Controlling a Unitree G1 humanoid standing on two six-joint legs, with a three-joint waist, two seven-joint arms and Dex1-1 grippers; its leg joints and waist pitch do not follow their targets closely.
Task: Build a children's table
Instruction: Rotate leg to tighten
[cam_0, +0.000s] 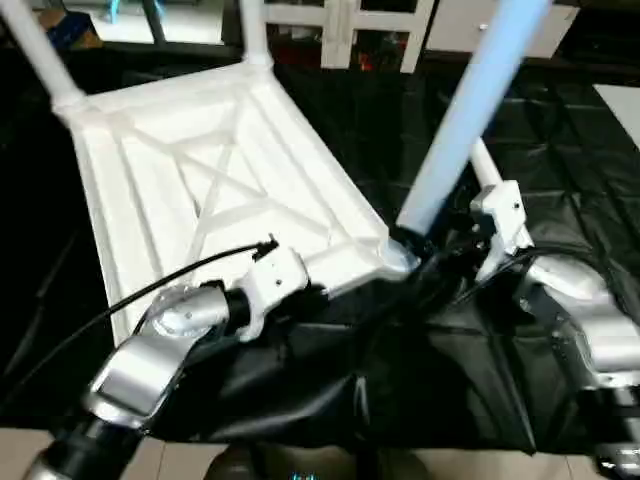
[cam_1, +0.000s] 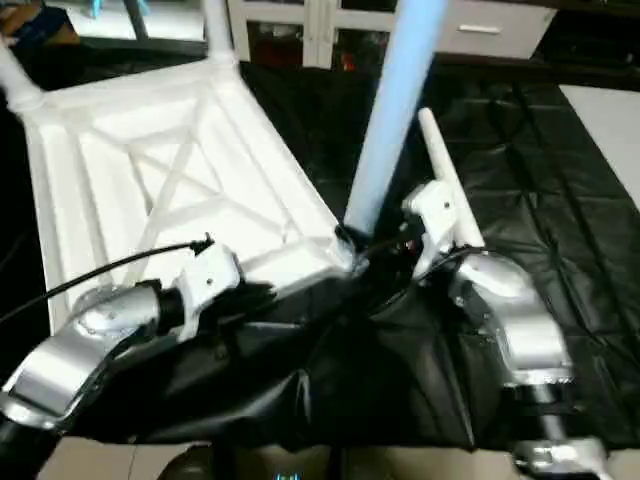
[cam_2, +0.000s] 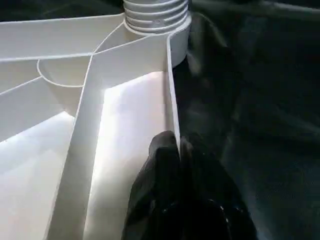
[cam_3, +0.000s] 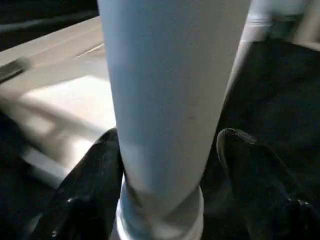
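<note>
Right claw (cam_3: 167, 175) spread around leg (cam_0: 462, 125), 1 finger clear | left claw (cam_2: 175, 165) pinches tabletop (cam_0: 215, 180) rim | step: seating 3rd leg | next: grip, press into socket (cam_0: 395, 255)

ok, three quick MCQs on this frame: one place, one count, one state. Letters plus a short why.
1. Where is the left end effector?
A. on the tabletop's rim
B. on a leg
C. on the black cloth

2. How many legs stand in the tabletop's sockets?
A. one
B. three
C. four

3. How do the right end effector's fingers stand at the near leg?
A. clamped tight on it
B. either side of it, one with a gap
C. far from it

Key: 1 A, the left wrist view shows its fingers pinching the rim wall. 2 B, two far-corner legs plus the near one. 3 B, the right wrist view shows a finger apart from the tube.
</note>
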